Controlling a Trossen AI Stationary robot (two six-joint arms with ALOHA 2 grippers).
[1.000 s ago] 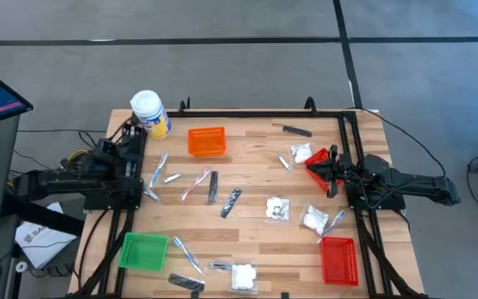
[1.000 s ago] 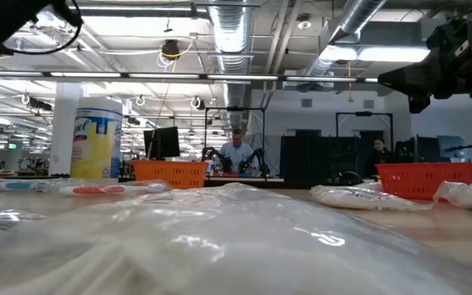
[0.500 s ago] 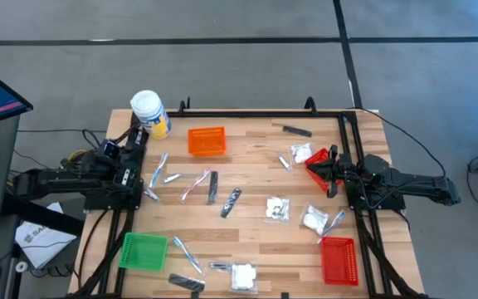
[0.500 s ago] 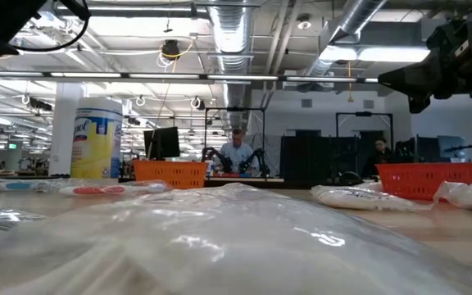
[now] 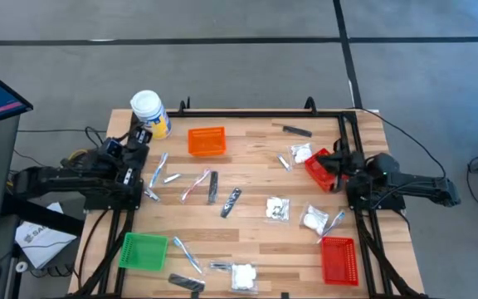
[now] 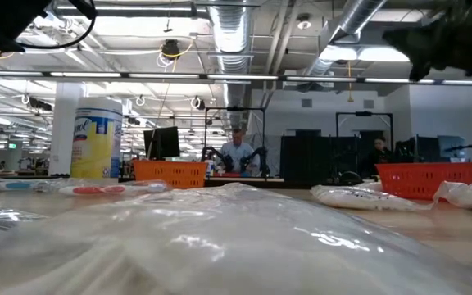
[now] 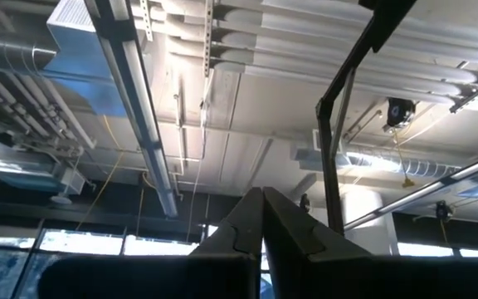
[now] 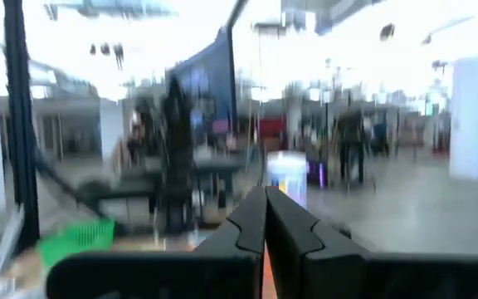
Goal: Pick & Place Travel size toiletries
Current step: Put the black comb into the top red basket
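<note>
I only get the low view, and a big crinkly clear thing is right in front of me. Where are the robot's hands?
Observer: Both are shut and hold nothing. The left gripper points upward at the left edge of the table, beside the jar.
Operator: And the other one?
Observer: The right gripper is at the right edge, by a red basket.
Operator: Is there a green basket? I can't see one.
Observer: Yes, a green basket sits at the left corner on your camera's side.
</note>
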